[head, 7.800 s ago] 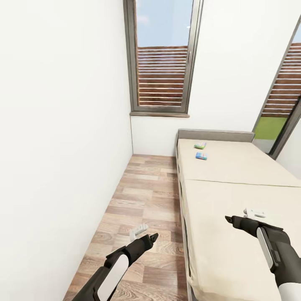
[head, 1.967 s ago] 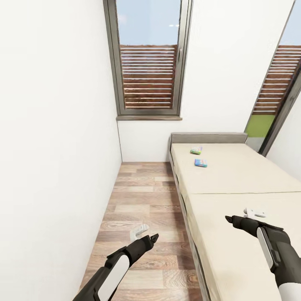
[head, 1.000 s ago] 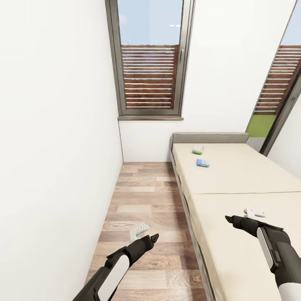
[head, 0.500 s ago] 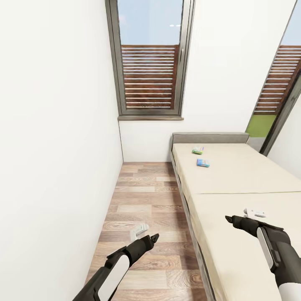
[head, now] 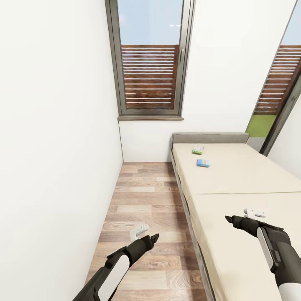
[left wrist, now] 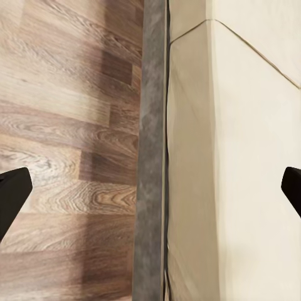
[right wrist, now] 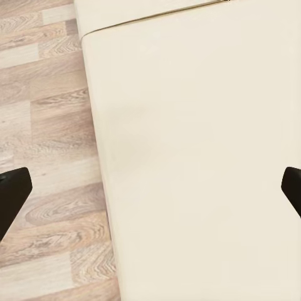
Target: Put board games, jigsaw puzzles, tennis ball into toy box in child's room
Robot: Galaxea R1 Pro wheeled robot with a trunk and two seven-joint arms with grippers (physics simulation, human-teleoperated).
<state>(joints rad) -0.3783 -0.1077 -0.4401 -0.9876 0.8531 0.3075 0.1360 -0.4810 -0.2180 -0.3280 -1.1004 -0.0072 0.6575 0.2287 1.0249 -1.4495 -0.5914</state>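
Two small flat board games, green-white (head: 197, 149) and blue (head: 202, 163), lay at one o'clock on the beige bed (head: 234, 175); left gripper (head: 140, 231) and right gripper (head: 255, 212) hung wide open, empty.

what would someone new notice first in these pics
Probably the tall window with brown slats behind it, on the far wall. Next, the long cream bed along the right side, with two small colourful board games lying apart near its headboard. Both end effectors are open and empty, the left end effector over the wood floor, the right end effector over the bed.
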